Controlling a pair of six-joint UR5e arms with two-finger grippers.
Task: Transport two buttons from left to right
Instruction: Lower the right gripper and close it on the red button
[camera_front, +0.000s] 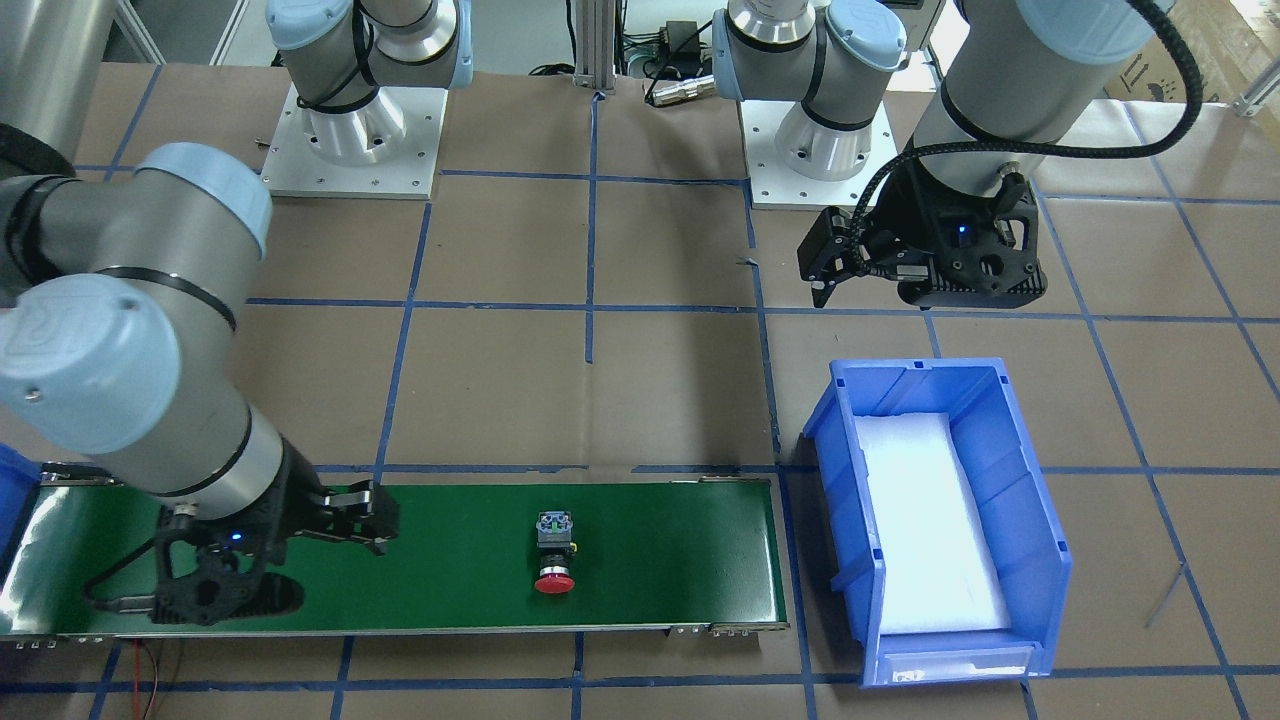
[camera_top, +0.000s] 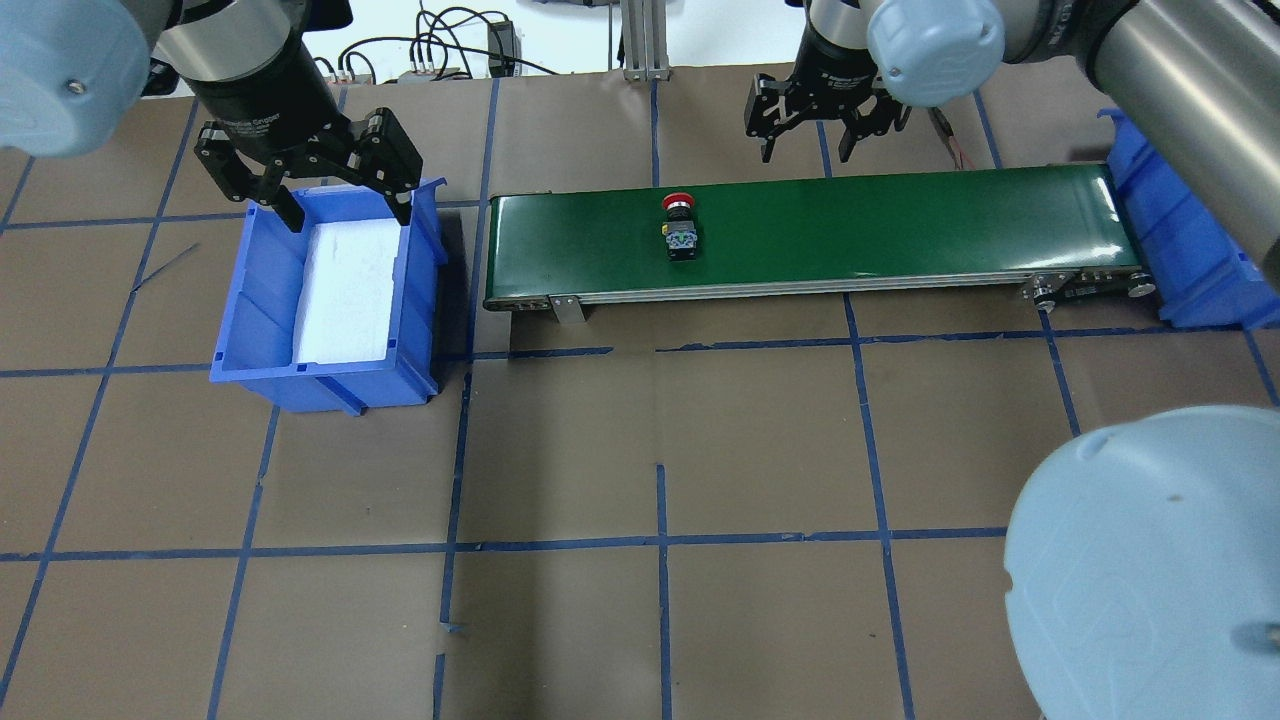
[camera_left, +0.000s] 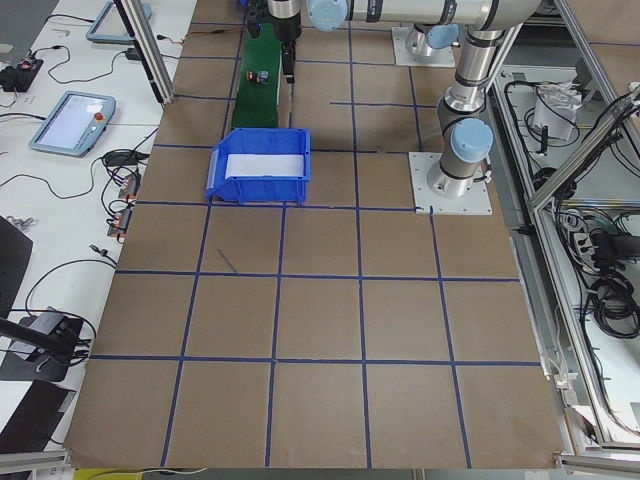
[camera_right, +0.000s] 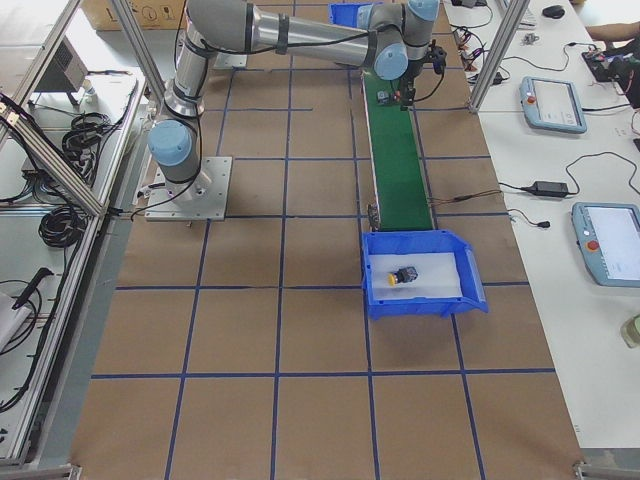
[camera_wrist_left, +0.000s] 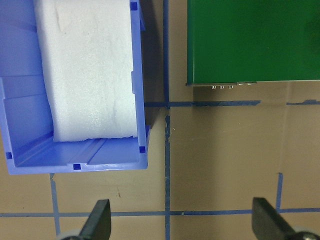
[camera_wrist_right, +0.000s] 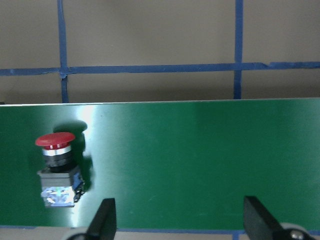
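A red button lies on its side on the green conveyor belt, also seen as the red button from overhead and the red button at the left of the right wrist view. My right gripper hangs open above the belt's far edge, to the button's right and holding nothing; it is the left gripper in the front view. A yellow-capped button rests in the blue bin at the belt's right end. My left gripper stands open and empty over the table beside the left blue bin.
The left bin holds only a white foam pad. The right bin sits partly under my right arm. Blue tape lines grid the brown table. Both arm bases stand at the table's back edge.
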